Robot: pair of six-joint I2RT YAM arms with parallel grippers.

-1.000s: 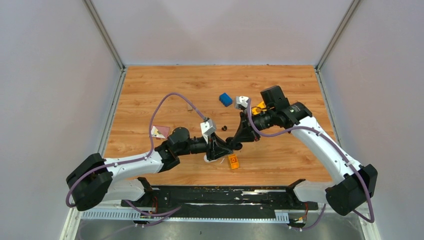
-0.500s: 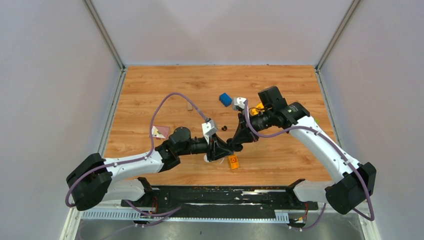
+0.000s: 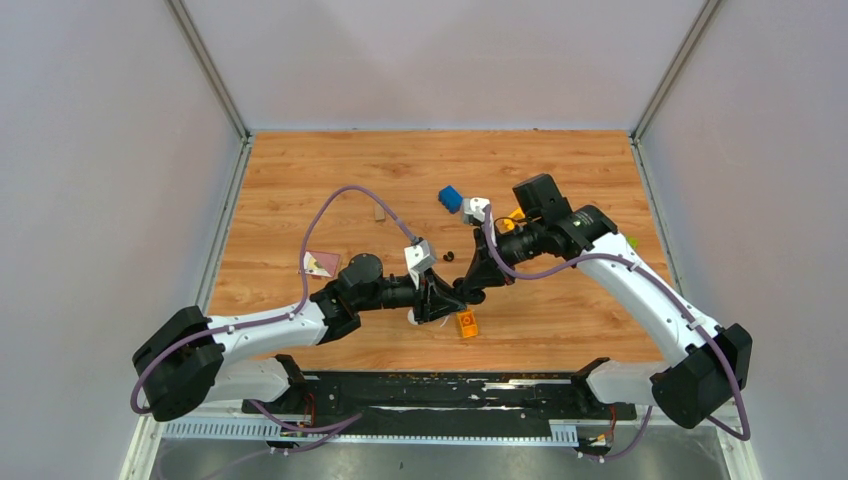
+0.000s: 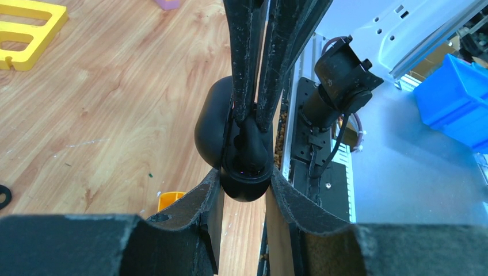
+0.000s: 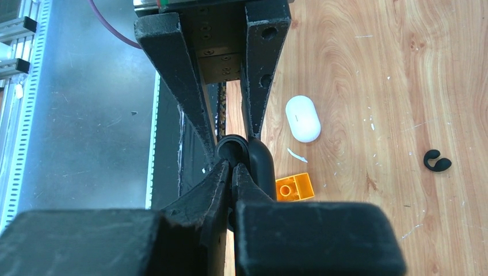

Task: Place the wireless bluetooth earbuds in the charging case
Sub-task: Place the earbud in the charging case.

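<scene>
An open earbud (image 4: 247, 183) charging case, all black from these angles, hangs above the table between both grippers. My left gripper (image 4: 246, 175) is shut on the case's round body. My right gripper (image 5: 233, 167) is shut at an earbud inside the open case (image 5: 263, 167) from the opposite side. In the top view the two grippers (image 3: 447, 300) (image 3: 463, 292) meet tip to tip. A white oval case (image 5: 303, 118) lies closed on the wood just beside them, half hidden under the left gripper in the top view (image 3: 411, 318). A small black C-shaped piece (image 5: 437, 161) lies apart (image 3: 447, 256); I cannot tell what it is.
An orange block (image 5: 294, 187) lies right by the white case (image 3: 466, 323). A blue block (image 3: 451, 198) and a yellow piece (image 3: 515, 214) lie behind the right wrist. A pink and white card (image 3: 320, 263) lies left. The table's near edge and black rail (image 3: 440, 385) are just below the grippers.
The right arm's wrist and elbow have shifted slightly left. Both grippers stay joined at the open charging case at the same spot. The left arm has barely moved.
</scene>
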